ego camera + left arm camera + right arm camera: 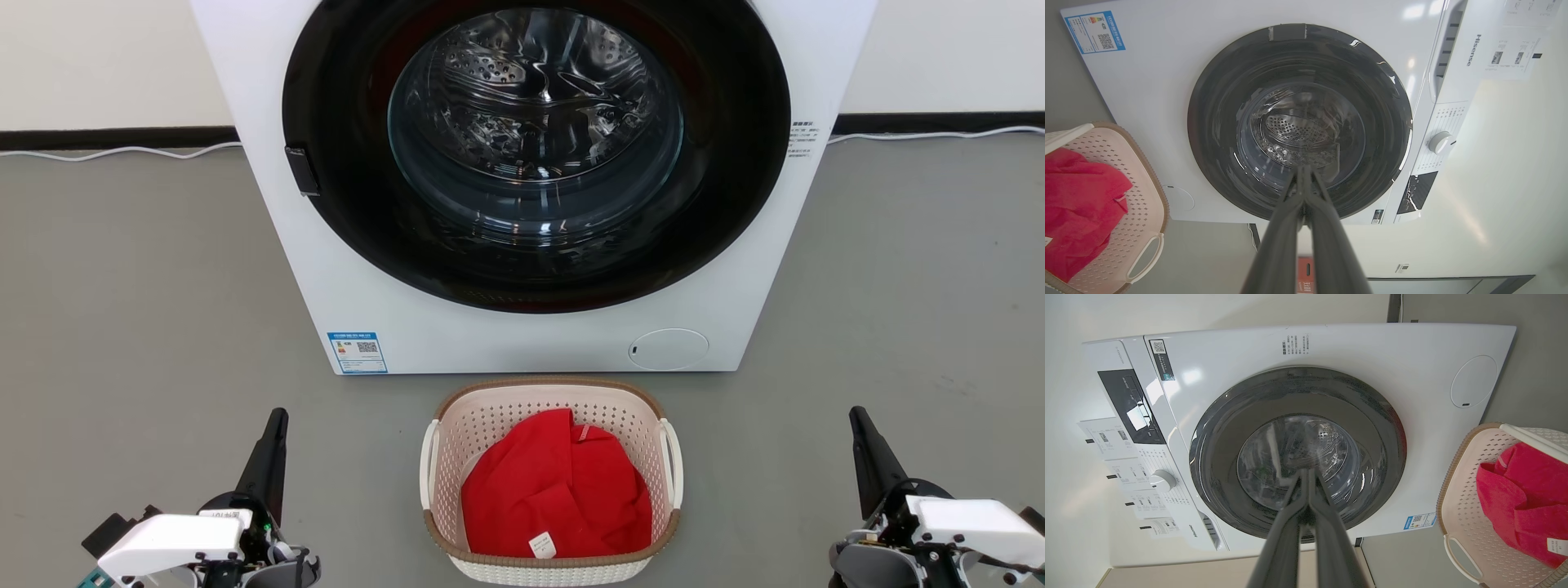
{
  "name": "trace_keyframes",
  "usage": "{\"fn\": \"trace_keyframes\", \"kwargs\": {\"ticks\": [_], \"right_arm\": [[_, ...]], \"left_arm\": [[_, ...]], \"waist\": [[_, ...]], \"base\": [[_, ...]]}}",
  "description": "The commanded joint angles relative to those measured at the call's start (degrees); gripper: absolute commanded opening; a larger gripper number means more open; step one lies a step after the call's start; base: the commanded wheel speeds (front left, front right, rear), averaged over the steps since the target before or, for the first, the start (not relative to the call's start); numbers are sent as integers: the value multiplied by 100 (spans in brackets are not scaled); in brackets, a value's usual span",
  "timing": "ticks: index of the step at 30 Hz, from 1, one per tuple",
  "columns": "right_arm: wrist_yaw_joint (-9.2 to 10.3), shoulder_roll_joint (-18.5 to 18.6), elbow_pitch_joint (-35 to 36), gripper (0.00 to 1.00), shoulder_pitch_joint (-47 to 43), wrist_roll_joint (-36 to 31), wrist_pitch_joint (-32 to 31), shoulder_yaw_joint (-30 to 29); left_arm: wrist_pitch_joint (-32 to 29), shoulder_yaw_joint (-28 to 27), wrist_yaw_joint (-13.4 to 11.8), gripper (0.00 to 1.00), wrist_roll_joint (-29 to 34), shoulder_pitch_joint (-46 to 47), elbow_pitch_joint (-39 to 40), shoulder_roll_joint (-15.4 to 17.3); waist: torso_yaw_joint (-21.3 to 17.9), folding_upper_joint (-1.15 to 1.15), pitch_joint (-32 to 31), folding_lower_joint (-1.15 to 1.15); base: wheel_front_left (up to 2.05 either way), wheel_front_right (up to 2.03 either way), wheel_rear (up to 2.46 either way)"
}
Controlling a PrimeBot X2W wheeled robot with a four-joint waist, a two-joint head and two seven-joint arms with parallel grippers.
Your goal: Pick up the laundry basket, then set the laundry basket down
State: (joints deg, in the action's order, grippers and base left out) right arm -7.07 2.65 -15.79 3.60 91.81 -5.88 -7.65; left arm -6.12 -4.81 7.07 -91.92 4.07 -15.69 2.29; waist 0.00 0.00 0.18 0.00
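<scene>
Close behind laundry basket: washing machine, door apparently shut.

Head view:
- washing machine: top cut off by upper edge.
- laundry basket: floor hidden under red cloth; near outer wall runs out at bottom edge.
- Print on blue label, lower left of machine front, too small to read; same for white tag on cloth.
- left gripper, right gripper: seen edge-on, finger gap not discernible here; bodies cut by bottom edge.

Left wrist view:
- Basket cut by left and bottom edges.

Right wrist view:
- Basket cut by right and bottom edges.
- control panel lettering illegible.
</scene>
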Motion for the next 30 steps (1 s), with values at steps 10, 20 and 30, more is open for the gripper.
{"fn": "trace_keyframes", "kwargs": {"ticks": [10, 20, 30], "right_arm": [[-42, 22, 177, 0, 258, 35, -61, 112], [-42, 22, 177, 0, 258, 35, -61, 112], [-42, 22, 177, 0, 258, 35, -61, 113]], "left_arm": [[-39, -175, 42, 0, -22, 212, 165, 59], [-39, -174, 42, 0, -22, 212, 166, 59], [-38, -174, 42, 0, -23, 212, 166, 59]], "waist": [[0, 0, 0, 0], [0, 0, 0, 0], [0, 0, 0, 0]], "base": [[0, 0, 0], [0, 0, 0], [0, 0, 0]]}}
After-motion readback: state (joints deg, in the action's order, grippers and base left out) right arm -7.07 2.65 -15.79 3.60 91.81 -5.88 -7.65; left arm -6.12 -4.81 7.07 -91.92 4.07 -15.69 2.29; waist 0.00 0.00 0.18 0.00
